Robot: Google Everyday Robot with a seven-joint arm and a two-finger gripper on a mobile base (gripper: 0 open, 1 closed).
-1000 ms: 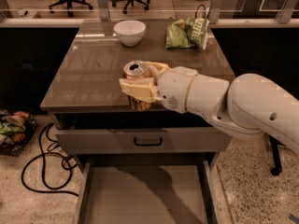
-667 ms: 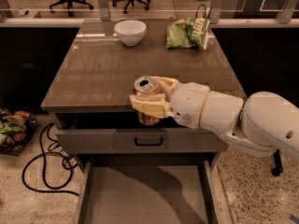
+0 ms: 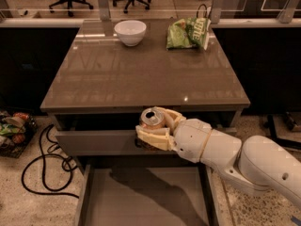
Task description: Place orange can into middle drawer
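Note:
The orange can (image 3: 151, 120) shows its silver top with pull tab; its body is mostly hidden by the fingers. My gripper (image 3: 157, 128) is shut on the can and holds it upright in the air, in front of the counter's front edge and level with the closed top drawer (image 3: 94, 142). The middle drawer (image 3: 141, 197) is pulled open below, a wide grey drawer with a bare flat floor and thin side walls. The can hangs above the drawer's back part. My white arm (image 3: 244, 161) reaches in from the right.
A white bowl (image 3: 130, 32) and a green chip bag (image 3: 188, 32) sit at the back of the brown countertop (image 3: 141, 74). Black cables (image 3: 44, 164) and a pile of snack bags (image 3: 14, 131) lie on the floor at left. Office chairs stand behind.
My gripper has carried the can off the countertop, forward and down, from above the counter's front edge to in front of the top drawer, over the open middle drawer.

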